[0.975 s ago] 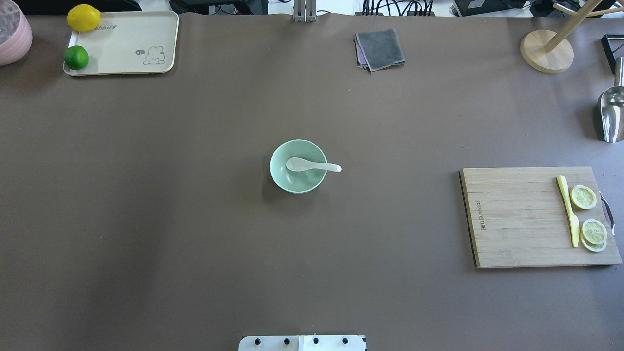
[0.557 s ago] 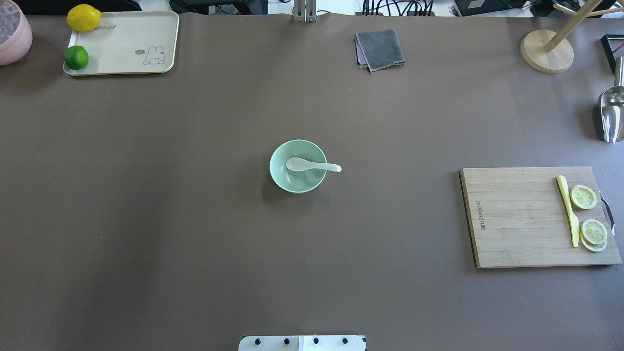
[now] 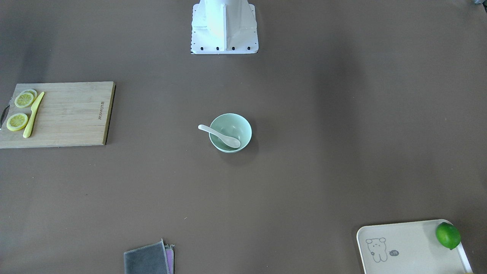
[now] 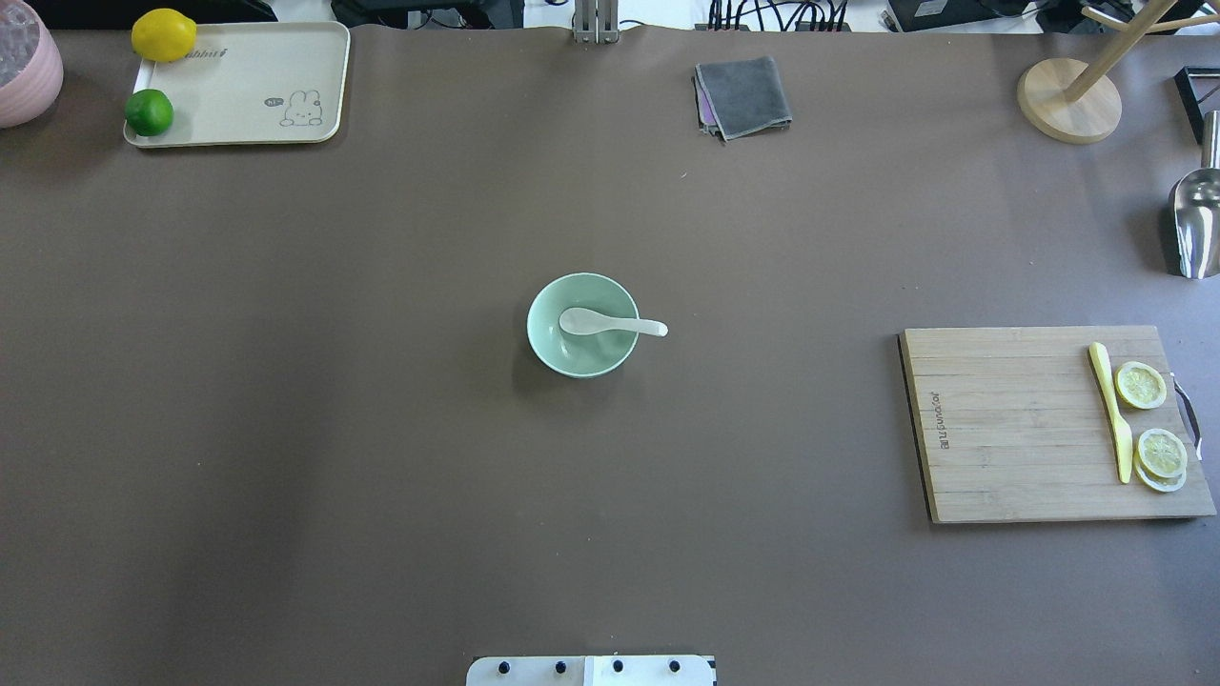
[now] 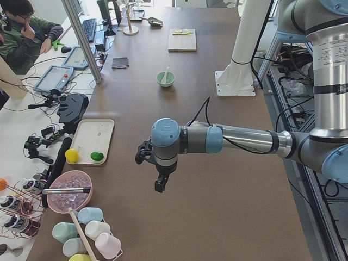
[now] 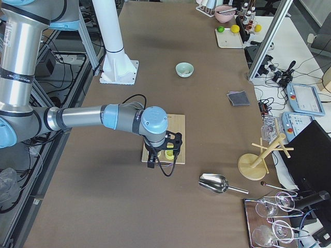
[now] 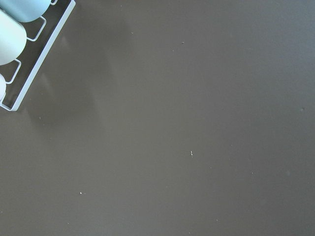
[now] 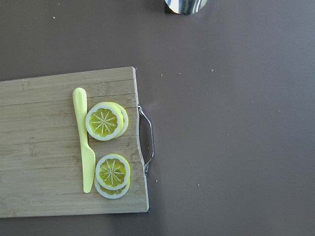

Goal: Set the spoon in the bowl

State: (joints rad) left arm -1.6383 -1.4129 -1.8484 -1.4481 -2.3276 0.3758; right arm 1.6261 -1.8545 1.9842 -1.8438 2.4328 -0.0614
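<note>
Step in hand: by my reading the placing is done; the spoon (image 4: 610, 324) lies with its scoop inside the bowl (image 4: 582, 325), handle resting on the rim and sticking out toward the cutting board (image 4: 1010, 429).
Next move: nothing more seems needed beyond keeping both arms clear of the bowl.
Left arm: parked high over bare tabletop (image 4: 286, 429) at the robot's left end, well apart from the bowl, wrist pointing down near a rack of cups (image 7: 15, 29).
Left claw (image 5: 158, 182): shows only in a side view, so its opening cannot be judged; nothing visibly held.
Right arm: hangs over the cutting board's end, above the yellow knife (image 8: 83, 140) and lemon slices (image 8: 106, 120).
Right claw (image 6: 153, 157): open.
Bowl: mid-tabletop, upright, alone.
</note>
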